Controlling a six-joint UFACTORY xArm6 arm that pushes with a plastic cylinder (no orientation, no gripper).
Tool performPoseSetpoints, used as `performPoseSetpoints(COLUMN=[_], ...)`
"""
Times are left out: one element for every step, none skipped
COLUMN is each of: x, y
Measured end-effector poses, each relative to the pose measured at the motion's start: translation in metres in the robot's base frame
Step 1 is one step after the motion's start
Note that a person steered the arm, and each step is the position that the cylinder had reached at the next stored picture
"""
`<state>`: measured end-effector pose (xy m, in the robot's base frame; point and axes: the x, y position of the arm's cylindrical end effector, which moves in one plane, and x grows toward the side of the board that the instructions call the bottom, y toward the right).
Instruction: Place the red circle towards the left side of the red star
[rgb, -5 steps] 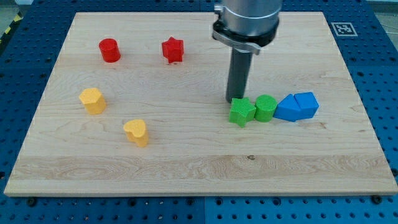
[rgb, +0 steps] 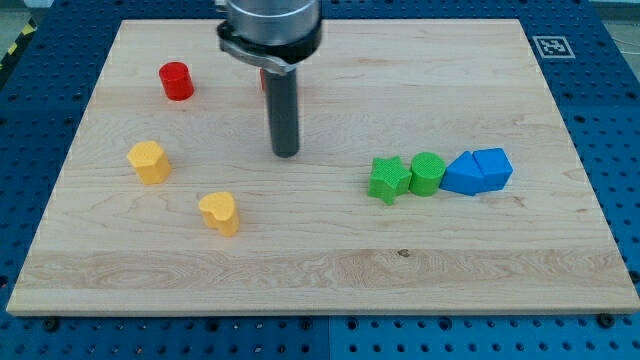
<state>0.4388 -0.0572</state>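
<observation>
The red circle (rgb: 176, 80) stands near the board's top left. The red star (rgb: 264, 82) is to its right, almost wholly hidden behind my rod; only a red sliver shows at the rod's left edge. My tip (rgb: 286, 153) rests on the wood below the star, right of the red circle and well left of the green star (rgb: 388, 179).
Two yellow blocks lie at the left: one (rgb: 149, 161) and a heart-like one (rgb: 219, 212) lower down. At the right stand a row: the green star, a green round block (rgb: 427, 173), and two blue blocks (rgb: 465, 173) (rgb: 493, 166). The board's edges (rgb: 330, 310) bound all.
My rod has moved to the view's left, from beside the green star to the board's upper middle, now covering the red star. No block has moved.
</observation>
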Motion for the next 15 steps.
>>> performPoseSetpoints(x=[0.000, -0.002, -0.007, -0.040, -0.052, -0.061, -0.073, -0.075, -0.081, -0.091, -0.092, -0.092, -0.092, -0.097, -0.121], y=[-0.023, -0.052, -0.087, -0.119, -0.131, -0.148, -0.162, -0.162, -0.162, -0.162, -0.162, -0.142, -0.138, -0.156, -0.159])
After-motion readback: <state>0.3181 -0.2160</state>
